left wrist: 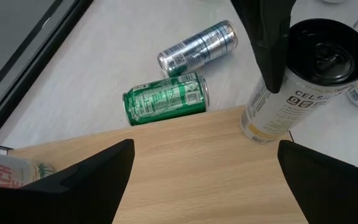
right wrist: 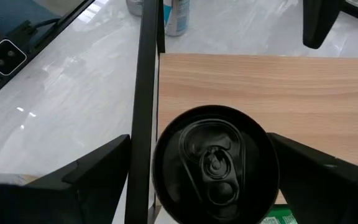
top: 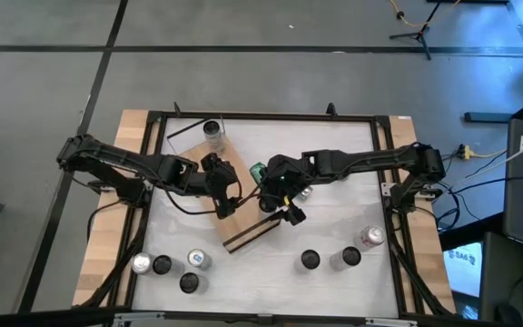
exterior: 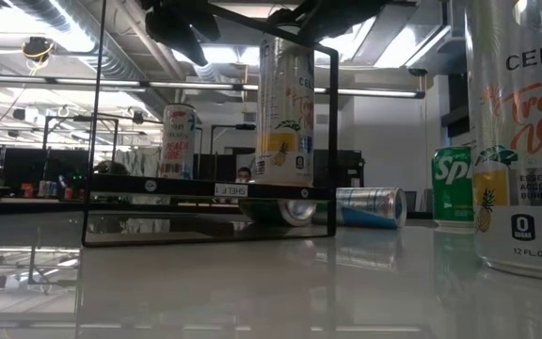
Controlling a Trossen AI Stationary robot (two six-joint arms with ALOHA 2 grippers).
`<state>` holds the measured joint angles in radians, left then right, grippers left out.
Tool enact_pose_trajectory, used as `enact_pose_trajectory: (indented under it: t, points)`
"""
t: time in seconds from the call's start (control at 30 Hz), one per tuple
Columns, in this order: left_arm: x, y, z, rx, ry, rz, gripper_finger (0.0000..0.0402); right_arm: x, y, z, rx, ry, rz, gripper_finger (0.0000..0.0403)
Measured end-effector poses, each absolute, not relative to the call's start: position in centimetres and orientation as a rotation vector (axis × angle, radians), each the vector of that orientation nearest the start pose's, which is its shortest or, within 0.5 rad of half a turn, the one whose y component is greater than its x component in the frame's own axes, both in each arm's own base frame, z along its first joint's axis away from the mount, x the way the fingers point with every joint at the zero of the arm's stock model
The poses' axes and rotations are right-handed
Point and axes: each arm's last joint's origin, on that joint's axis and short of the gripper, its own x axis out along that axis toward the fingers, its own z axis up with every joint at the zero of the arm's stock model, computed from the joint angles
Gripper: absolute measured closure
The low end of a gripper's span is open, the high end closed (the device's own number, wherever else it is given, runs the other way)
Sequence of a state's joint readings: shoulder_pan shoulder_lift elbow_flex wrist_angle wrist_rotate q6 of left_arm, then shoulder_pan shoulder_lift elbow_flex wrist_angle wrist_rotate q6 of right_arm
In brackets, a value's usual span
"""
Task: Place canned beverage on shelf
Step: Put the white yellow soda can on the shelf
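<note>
Jaws of your right gripper (right wrist: 197, 180) straddle the upright Celsius can (right wrist: 211, 163) on the shelf (right wrist: 278, 81), apart, maybe releasing. Left gripper (left wrist: 204, 168) jaws apart, hovering frame centre.

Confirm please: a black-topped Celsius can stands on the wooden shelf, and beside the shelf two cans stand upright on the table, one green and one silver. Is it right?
Not quite. The green can and silver can lie on their sides, as the left wrist view shows. The Celsius can does stand on the shelf.

a white table (top: 334, 227) on a wooden frame (top: 107, 245) – beyond its far edge, grey floor (top: 243, 82) and a tripod (top: 416, 32).
</note>
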<state>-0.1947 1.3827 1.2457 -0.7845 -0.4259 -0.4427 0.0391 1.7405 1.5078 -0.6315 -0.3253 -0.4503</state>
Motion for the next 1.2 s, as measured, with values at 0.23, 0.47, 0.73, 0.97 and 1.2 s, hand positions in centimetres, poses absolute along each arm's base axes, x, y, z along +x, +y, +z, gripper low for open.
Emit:
enact_pose_trajectory:
  t: [0.23,0.47,0.73,0.97,1.2]
  points:
    - [27.55,-4.21,31.39,-0.13,0.808,0.401,0.0015,37.86,2.41,29.39,-0.247,0.766,0.505,0.0043]
    - [27.55,-4.21,31.39,-0.13,0.809,0.401,0.0015,38.01,2.4,29.52,-0.208,0.757,0.484,0.0043]
    - [27.55,-4.21,31.39,-0.13,0.808,0.401,0.0015,38.1,2.35,29.67,-0.159,0.755,0.449,0.0043]
    - [27.54,-4.21,31.37,-0.13,0.809,0.401,0.0015,37.78,2.29,29.39,-0.142,0.807,0.43,0.0043]
    - [27.54,-4.22,31.37,-0.13,0.809,0.401,0.0015,37.74,2.3,29.36,-0.127,0.814,0.425,0.0062]
